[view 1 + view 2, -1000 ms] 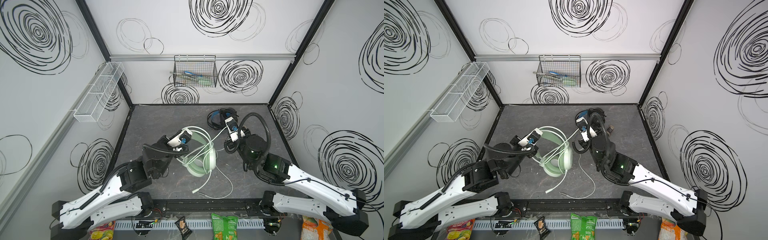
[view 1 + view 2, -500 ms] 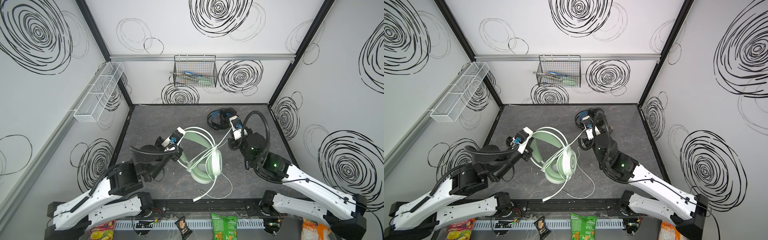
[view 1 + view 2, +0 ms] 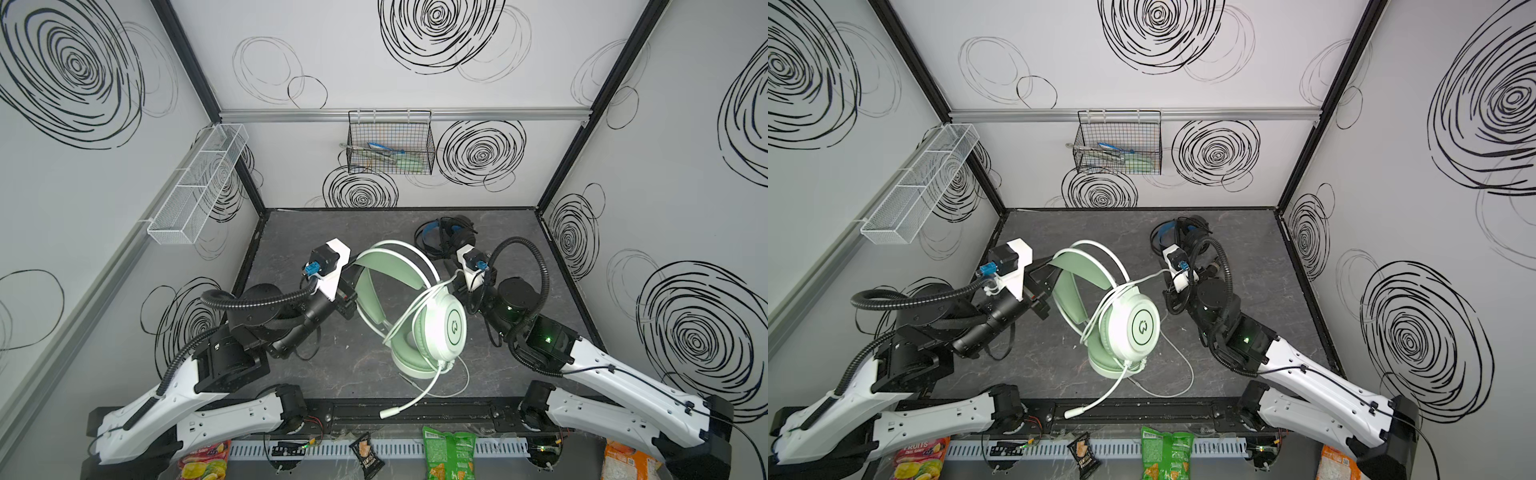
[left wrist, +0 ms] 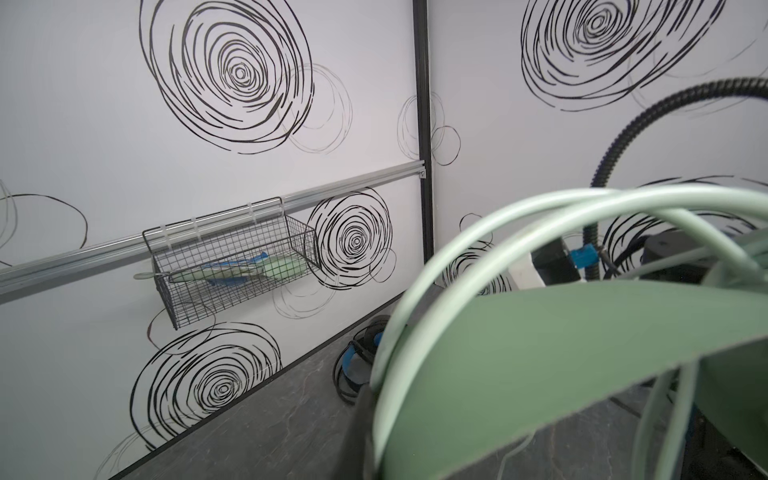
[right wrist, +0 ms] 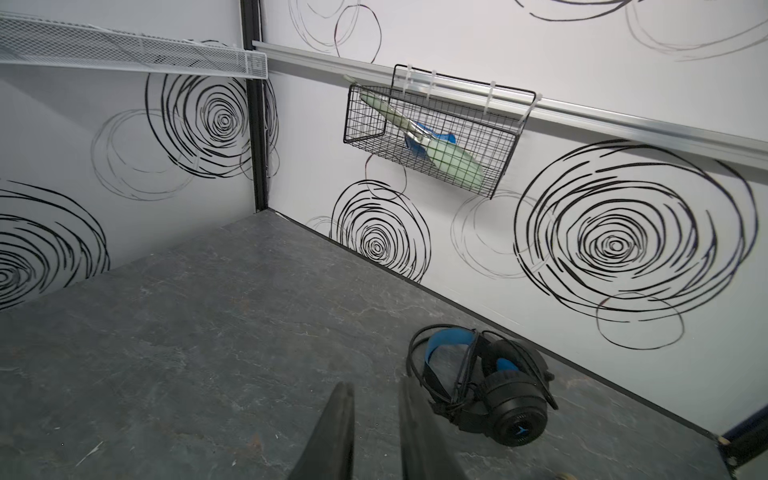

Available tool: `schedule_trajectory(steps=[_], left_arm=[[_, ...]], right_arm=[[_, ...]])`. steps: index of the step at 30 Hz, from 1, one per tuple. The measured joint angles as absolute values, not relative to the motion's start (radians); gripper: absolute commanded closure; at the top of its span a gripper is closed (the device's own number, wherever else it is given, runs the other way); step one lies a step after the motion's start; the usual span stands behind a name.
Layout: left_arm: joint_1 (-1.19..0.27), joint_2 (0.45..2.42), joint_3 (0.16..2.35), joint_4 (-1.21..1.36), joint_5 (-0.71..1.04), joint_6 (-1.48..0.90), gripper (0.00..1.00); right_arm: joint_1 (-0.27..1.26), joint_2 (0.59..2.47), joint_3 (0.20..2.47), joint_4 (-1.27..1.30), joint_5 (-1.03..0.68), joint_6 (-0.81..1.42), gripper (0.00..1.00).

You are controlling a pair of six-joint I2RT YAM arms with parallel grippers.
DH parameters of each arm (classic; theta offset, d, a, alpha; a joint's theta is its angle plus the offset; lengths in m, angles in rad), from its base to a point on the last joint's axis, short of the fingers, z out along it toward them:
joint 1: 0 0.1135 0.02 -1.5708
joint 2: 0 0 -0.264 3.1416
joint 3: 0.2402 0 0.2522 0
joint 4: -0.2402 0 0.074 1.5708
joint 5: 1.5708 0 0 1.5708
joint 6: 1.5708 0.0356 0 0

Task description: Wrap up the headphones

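table (image 3: 316, 232): dark grey slab filling the middle of both top views. It is the work floor, with both headsets on or above it.
left arm (image 3: 257, 316): reaches in from the lower left and is raised, probably to keep its load clear so cable can pass around it.
mint-green headset (image 3: 451, 328): centre of frame, hung by its band with the cups drooping toward the slab. I cannot tell whether the lower cup touches.
black headset (image 5: 511, 399): lies on the slab upper right of centre in the top views, by the back wall, just beyond the right gripper. Its black cable looks gathered around the band, so it is probably finished.
left gripper (image 3: 355, 268): pressed together on the green headband, serving as the anchor.
right gripper (image 5: 374, 384): fingers slightly spread, with bare slab showing between them. The wrist view shows nothing pinched.
white cable (image 3: 417, 302): several turns cross the band and cup, and one strand runs up to the right gripper. The rest trails on the slab at lower right of the cups, so more turns seem to remain.
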State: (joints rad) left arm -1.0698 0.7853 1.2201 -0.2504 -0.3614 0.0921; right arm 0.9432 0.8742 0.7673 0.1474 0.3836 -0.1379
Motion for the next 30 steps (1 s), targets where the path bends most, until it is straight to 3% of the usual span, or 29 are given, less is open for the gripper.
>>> schedule_trajectory(steps=[15, 30], left_arm=[[-1.071, 0.869, 1.317, -0.062, -0.192, -0.064, 1.00], [-1.071, 0.884, 1.299, 0.194, -0.447, -0.149, 1.00]], right_arm=[[0.943, 0.956, 0.738, 0.274, 0.228, -0.025, 0.82], [1.082, 1.098, 0.720, 0.341, 0.241, 0.028, 0.88]])
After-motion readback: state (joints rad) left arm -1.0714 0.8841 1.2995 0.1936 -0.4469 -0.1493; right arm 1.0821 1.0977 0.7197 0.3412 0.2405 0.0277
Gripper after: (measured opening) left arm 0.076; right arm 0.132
